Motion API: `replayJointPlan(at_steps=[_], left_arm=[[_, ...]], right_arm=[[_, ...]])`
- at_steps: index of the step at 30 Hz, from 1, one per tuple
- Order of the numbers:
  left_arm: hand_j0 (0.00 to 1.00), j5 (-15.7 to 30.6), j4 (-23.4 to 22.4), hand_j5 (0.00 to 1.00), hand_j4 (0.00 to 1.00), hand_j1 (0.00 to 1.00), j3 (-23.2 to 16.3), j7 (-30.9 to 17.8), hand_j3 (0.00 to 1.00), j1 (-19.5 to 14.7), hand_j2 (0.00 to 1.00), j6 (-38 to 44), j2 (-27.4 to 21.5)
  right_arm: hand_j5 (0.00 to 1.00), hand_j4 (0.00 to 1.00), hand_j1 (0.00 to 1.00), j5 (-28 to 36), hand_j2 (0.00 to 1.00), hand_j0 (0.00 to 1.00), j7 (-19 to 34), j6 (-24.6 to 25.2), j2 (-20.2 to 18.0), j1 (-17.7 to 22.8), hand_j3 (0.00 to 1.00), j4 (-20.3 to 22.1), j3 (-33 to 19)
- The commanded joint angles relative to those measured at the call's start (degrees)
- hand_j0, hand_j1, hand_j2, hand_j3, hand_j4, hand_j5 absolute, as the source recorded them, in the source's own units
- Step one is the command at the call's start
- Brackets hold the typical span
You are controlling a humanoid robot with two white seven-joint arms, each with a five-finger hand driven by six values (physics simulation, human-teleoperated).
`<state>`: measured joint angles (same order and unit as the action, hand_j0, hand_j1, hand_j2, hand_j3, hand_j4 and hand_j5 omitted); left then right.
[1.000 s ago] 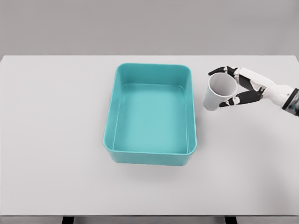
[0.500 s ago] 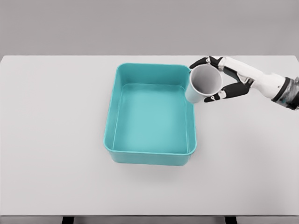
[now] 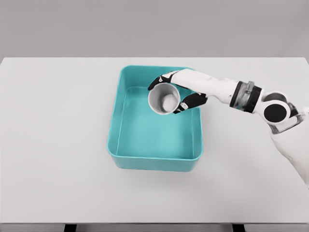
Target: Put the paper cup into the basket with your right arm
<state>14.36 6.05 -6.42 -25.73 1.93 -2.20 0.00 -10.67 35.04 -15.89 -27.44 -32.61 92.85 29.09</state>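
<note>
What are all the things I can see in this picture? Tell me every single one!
table: one, white, filling most of the view under everything else
basket: one, teal, rectangular and open on top, standing on the middle of the table
paper cup: one, white, held over the far right part of the basket with its open mouth facing the camera
right hand: one, white with black fingers, curled around the paper cup above the basket
right arm: one, white with a grey and black joint, reaching in from the right edge across the basket's right wall
left arm: none in view
</note>
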Motion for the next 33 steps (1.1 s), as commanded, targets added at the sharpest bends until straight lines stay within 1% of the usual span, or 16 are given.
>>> replayJointPlan(at_steps=[1,4,8,11,12,13,14,19,21,22,24,25,27,29,30,33], left_arm=[[1.0,0.05,0.01,1.0,1.0,1.0,0.0,-0.02,1.0,0.0,1.0,0.0,0.0],[1.0,0.05,0.01,1.0,1.0,1.0,0.0,-0.02,1.0,0.0,1.0,0.0,0.0],[1.0,0.05,0.01,1.0,1.0,1.0,0.0,-0.02,1.0,0.0,1.0,0.0,0.0],[1.0,0.05,0.01,1.0,1.0,1.0,0.0,-0.02,1.0,0.0,1.0,0.0,0.0],[1.0,0.05,0.01,1.0,1.0,1.0,0.0,-0.02,1.0,0.0,1.0,0.0,0.0],[1.0,0.05,0.01,1.0,1.0,1.0,0.0,-0.02,1.0,0.0,1.0,0.0,0.0],[1.0,0.05,0.01,1.0,1.0,1.0,0.0,-0.02,1.0,0.0,1.0,0.0,0.0],[1.0,0.05,0.01,1.0,1.0,1.0,0.0,-0.02,1.0,0.0,1.0,0.0,0.0],[1.0,0.05,0.01,1.0,1.0,1.0,0.0,-0.02,1.0,0.0,1.0,0.09,0.0],[1.0,0.05,0.01,1.0,1.0,1.0,0.0,-0.02,1.0,0.0,1.0,0.0,0.0],[1.0,0.05,0.01,1.0,1.0,1.0,0.0,-0.02,1.0,0.0,1.0,0.0,0.0],[1.0,0.05,0.01,1.0,1.0,1.0,0.0,-0.02,1.0,0.0,1.0,0.09,0.0],[1.0,0.05,0.01,1.0,1.0,1.0,0.0,-0.02,1.0,0.0,1.0,0.0,0.0],[1.0,0.05,0.01,1.0,1.0,1.0,0.0,-0.02,1.0,0.0,1.0,0.0,0.0],[1.0,0.05,0.01,1.0,1.0,1.0,0.0,-0.02,1.0,0.0,1.0,0.0,0.0],[1.0,0.05,0.01,1.0,1.0,1.0,0.0,-0.02,1.0,0.0,1.0,0.0,0.0]], right_arm=[[0.67,0.67,0.67,-9.8,0.67,0.67,-0.04,3.49,1.42,-0.17,0.67,2.95,1.93],[0.68,0.68,0.68,-22.02,0.68,0.68,-0.04,8.24,3.44,-1.23,0.68,6.03,5.54],[0.68,0.68,0.68,-34.59,0.68,0.68,-0.04,10.7,6.0,-2.46,0.68,6.03,12.22],[0.69,0.69,0.69,-35.65,0.69,0.69,-0.04,11.41,6.0,-2.55,0.69,6.12,12.57],[0.72,0.72,0.72,-35.65,0.72,0.72,-0.04,11.41,6.0,-2.55,0.72,6.21,12.57],[0.83,0.83,0.83,-35.65,0.83,0.83,-0.04,11.41,6.0,-2.64,0.83,6.82,12.57],[1.0,1.0,1.0,-35.56,1.0,1.0,-0.04,11.41,6.0,-2.9,1.0,7.53,12.13],[1.0,1.0,1.0,-34.77,1.0,1.0,-0.04,11.32,6.0,-2.9,1.0,7.53,11.78],[1.0,1.0,1.0,-34.34,1.0,1.0,-0.04,11.15,5.82,-2.81,1.0,7.53,9.94],[1.0,1.0,1.0,-31.62,1.0,1.0,-0.04,10.97,5.38,-2.73,1.0,7.61,7.57],[1.0,1.0,1.0,-21.25,1.0,1.0,-0.04,10.53,3.45,-1.85,1.0,7.61,-1.74],[1.0,1.0,1.0,-12.3,1.0,1.0,-0.04,9.66,1.43,-1.15,1.0,7.61,-7.1],[1.0,1.0,1.0,9.5,1.0,1.0,-0.04,6.23,-4.98,2.28,1.0,7.53,-16.68],[1.0,1.0,1.0,21.55,1.0,1.0,-0.04,2.45,-8.15,4.66,1.0,7.26,-22.22],[1.0,1.0,1.0,24.2,1.0,1.0,-0.04,2.45,-8.59,5.45,1.0,7.09,-24.51],[1.0,1.0,1.0,23.59,1.0,1.0,-0.04,2.62,-9.12,8.87,1.0,5.24,-28.38]])
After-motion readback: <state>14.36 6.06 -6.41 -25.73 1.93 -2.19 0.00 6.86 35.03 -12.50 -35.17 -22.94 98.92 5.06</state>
